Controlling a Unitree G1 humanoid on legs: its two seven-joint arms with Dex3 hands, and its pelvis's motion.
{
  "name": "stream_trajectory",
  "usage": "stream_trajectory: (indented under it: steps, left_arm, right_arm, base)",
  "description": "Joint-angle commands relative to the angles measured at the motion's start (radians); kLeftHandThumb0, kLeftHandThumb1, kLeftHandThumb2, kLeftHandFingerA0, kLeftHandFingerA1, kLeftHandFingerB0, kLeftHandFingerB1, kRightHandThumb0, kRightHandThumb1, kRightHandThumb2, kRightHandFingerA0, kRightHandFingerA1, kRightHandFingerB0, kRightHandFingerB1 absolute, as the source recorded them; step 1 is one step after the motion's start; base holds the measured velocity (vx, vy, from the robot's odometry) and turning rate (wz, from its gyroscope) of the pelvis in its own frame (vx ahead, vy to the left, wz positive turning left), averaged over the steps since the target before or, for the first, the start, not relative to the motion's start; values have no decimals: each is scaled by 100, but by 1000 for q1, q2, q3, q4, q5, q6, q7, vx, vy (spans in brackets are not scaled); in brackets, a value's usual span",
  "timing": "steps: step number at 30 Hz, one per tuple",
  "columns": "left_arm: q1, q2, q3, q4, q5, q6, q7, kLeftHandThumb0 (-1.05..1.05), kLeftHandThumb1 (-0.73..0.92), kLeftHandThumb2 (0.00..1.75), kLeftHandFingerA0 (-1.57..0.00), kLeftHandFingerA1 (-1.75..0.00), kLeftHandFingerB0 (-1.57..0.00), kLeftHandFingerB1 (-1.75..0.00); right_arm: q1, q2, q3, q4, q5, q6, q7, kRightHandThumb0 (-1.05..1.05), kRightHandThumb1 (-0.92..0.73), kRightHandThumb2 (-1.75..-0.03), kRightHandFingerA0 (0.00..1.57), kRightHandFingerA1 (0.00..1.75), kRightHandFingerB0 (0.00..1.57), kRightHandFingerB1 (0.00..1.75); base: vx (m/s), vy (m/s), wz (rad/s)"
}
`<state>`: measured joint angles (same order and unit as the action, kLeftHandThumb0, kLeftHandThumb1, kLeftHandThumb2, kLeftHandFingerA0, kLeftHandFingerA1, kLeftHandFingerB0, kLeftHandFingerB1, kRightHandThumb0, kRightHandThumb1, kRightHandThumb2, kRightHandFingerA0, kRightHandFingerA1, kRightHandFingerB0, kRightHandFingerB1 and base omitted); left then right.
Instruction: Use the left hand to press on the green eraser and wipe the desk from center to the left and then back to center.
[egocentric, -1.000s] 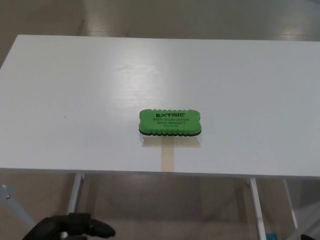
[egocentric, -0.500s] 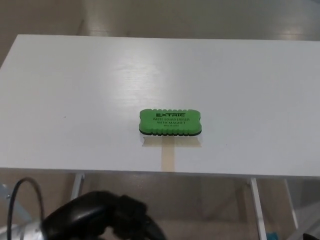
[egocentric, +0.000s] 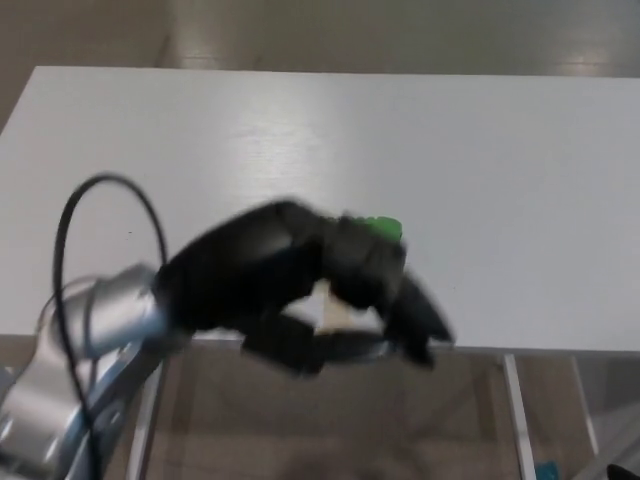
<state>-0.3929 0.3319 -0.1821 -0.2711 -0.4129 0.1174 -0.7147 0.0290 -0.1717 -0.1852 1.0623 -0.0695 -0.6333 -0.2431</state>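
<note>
White desk (egocentric: 500, 170) seen from above, filling most of the view. Left hand (egocentric: 300, 285), black and motion-blurred, reaching in from the lower left on a silver forearm (egocentric: 90, 340) with a looping black cable (egocentric: 75, 205). Hand covering nearly all of the green eraser (egocentric: 383, 228) near the desk's centre, close to the front edge; only a small green corner visible. Impossible to tell through the blur whether fingers are spread or closed, or touching the eraser.

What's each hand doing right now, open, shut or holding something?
Left hand: motion-blurred in front of the green eraser; open or shut cannot be told, and contact with the eraser is unclear.
Right hand: not in view.
</note>
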Motion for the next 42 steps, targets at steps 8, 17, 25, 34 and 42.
stream_trajectory:
  steps: [8, 17, 25, 34, 42]
  left_arm:
    - [-385, -277, 66, 644, 244, 38, 523, -26, 79, 63, -97, -79, -89, -52]
    - [-475, -311, 62, 985, 333, -66, 699, -24, 78, 63, -100, -84, -90, -54]
    - [-503, -307, 58, 1143, 358, -100, 746, -25, 80, 63, -103, -84, -91, -54]
    - [-521, -305, 89, 1298, 359, -169, 774, -26, 82, 64, -103, -85, -93, -56]
    - [-517, -308, 77, 1365, 410, -221, 791, -24, 79, 64, -102, -83, -96, -54]
  right_arm:
    - [17, 15, -2, 24, 15, -46, 4, -46, -80, -64, 75, 49, 55, 37]
    - [35, 8, 16, 18, -16, -22, -27, -45, -80, -65, 74, 48, 56, 38]
    - [39, 6, 19, 11, -9, -22, -15, -45, -79, -65, 73, 48, 59, 39]
    - [31, 8, 15, 10, 6, -21, 2, -46, -79, -65, 74, 48, 64, 44]
    - [27, 23, -3, -5, 41, -35, 39, -46, -80, -65, 75, 48, 65, 42]
  base:
    - [0, 0, 0]
    - [0, 0, 0]
    - [0, 0, 0]
    - [0, 0, 0]
    - [0, 0, 0]
